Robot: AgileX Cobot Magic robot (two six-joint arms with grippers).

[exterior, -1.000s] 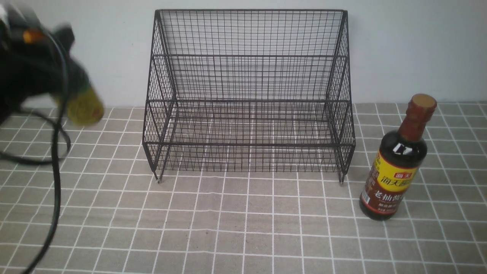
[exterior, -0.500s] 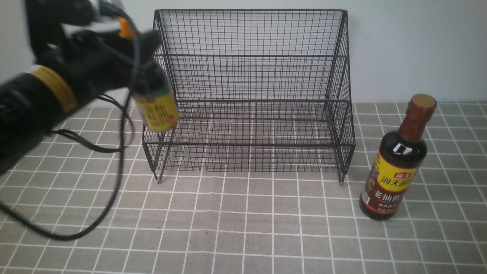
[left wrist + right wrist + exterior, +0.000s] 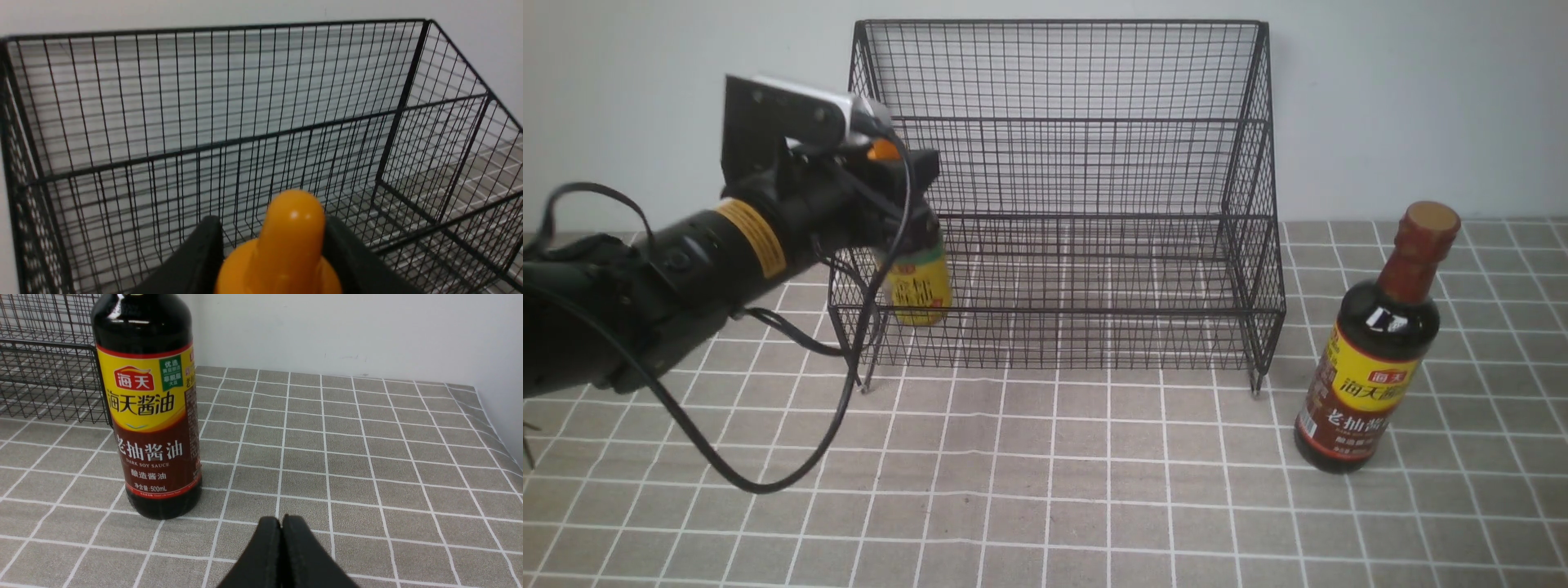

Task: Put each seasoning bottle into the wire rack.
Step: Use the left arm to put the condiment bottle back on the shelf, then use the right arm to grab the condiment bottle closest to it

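Note:
The black wire rack stands at the back centre against the wall. My left gripper is shut on the small squat bottle with the yellow label and holds it upright inside the rack's left end, over the lower step. In the left wrist view its orange cap sits between my fingers, with the rack's mesh behind. The taller bottle with the brown-red cap stands on the cloth right of the rack. It shows close in the right wrist view. My right gripper is shut and empty, held well above the cloth in front of that bottle.
A grey checked cloth covers the table. A pale wall rises right behind the rack. My left arm's black cable loops down over the cloth at the left. The cloth's right edge lies by a side wall.
My left arm has swung from the far left to the right and down, carrying the small bottle from outside the rack into its left end. The taller bottle has not moved.

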